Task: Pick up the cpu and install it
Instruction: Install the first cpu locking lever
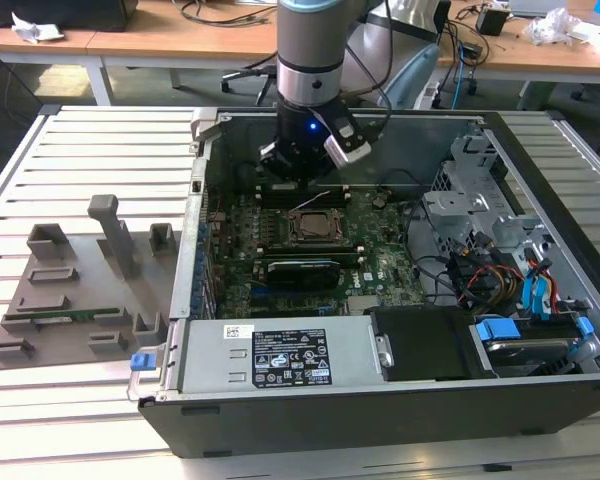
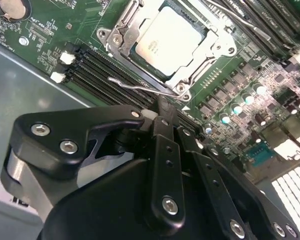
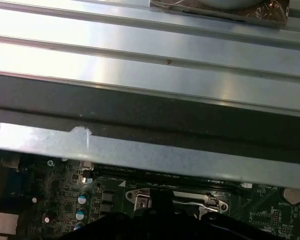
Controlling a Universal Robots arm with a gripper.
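Second wrist view shows the cpu (image 2: 171, 40) seated in the socket frame (image 2: 121, 31) with the retention lever (image 2: 140, 86) unlatched, while the gripper (image 2: 162, 117), fingers pressed together and empty, hovers beside it, needing square, gentle contact.

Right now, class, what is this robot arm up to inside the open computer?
The arm's gripper hangs over the motherboard inside the open computer case, just behind the processor socket. The cpu already sits flat in that socket, in the metal frame, with nothing touching it. A grey parts tray lies on the table at the exterior view's left.
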